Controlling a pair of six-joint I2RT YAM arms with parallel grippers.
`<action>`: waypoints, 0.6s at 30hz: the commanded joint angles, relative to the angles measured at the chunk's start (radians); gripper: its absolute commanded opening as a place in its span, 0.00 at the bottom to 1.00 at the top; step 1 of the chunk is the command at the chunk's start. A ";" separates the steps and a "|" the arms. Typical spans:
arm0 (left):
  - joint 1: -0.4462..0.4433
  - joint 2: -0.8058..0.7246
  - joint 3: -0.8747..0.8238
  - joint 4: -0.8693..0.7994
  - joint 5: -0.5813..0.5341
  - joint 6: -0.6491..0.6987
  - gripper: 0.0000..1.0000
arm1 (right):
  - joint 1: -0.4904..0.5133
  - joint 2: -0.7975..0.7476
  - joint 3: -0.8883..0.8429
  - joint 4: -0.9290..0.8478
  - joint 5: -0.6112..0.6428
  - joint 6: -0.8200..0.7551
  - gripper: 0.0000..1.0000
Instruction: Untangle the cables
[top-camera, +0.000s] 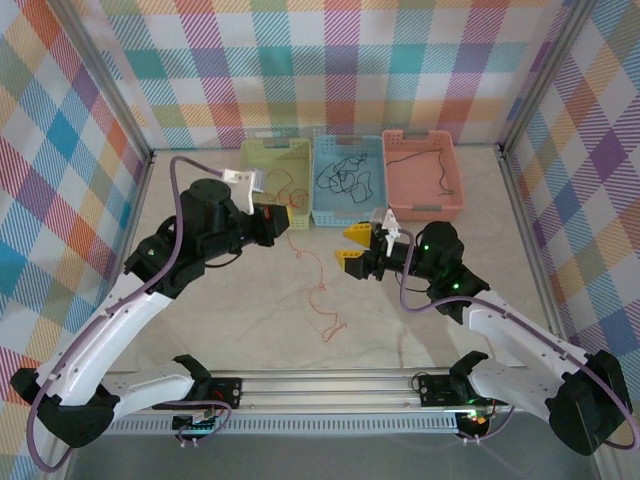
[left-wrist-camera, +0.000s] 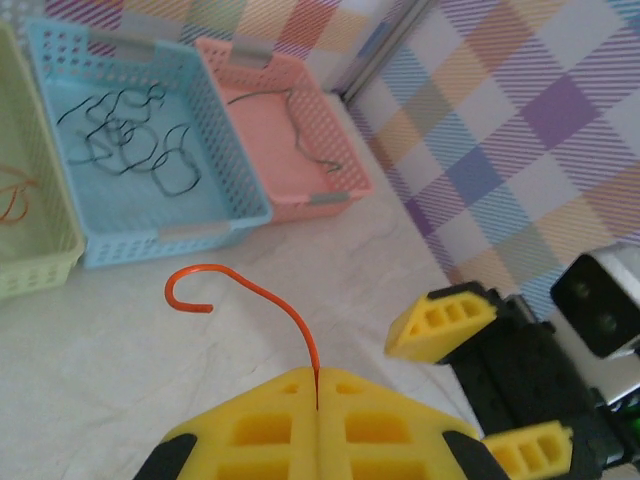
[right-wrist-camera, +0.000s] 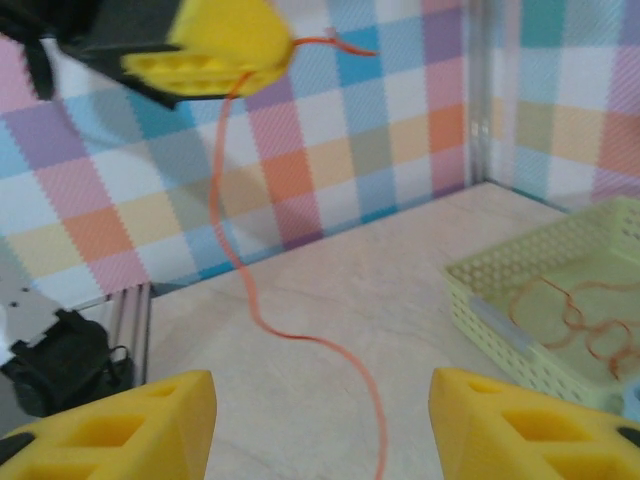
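Note:
My left gripper (top-camera: 283, 218) is shut on an orange cable (top-camera: 322, 295). The cable hangs from the jaws and trails in squiggles across the table toward the front. In the left wrist view the cable (left-wrist-camera: 270, 295) rises out of the closed yellow fingers (left-wrist-camera: 318, 385) and ends in a hook. My right gripper (top-camera: 350, 247) is open just right of the hanging cable and faces the left gripper. In the right wrist view the cable (right-wrist-camera: 240, 270) drops from the left gripper (right-wrist-camera: 215, 50) and runs on between my wide-apart jaws (right-wrist-camera: 322, 420), touching neither.
Three baskets stand side by side at the back. The green basket (top-camera: 247, 180) holds orange cables, the blue basket (top-camera: 346, 218) black cables (top-camera: 343, 178), and the pink basket (top-camera: 455, 185) one dark cable (top-camera: 425, 158). Checkered walls enclose the table.

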 joint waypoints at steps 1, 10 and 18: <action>0.009 0.041 0.062 -0.020 0.074 0.034 0.00 | 0.027 0.061 0.076 -0.021 -0.114 -0.033 0.60; 0.013 0.109 0.179 -0.069 0.143 0.057 0.00 | 0.141 0.219 0.244 -0.046 -0.163 -0.186 0.68; 0.012 0.117 0.237 -0.101 0.184 0.067 0.00 | 0.144 0.297 0.311 -0.037 -0.122 -0.261 0.65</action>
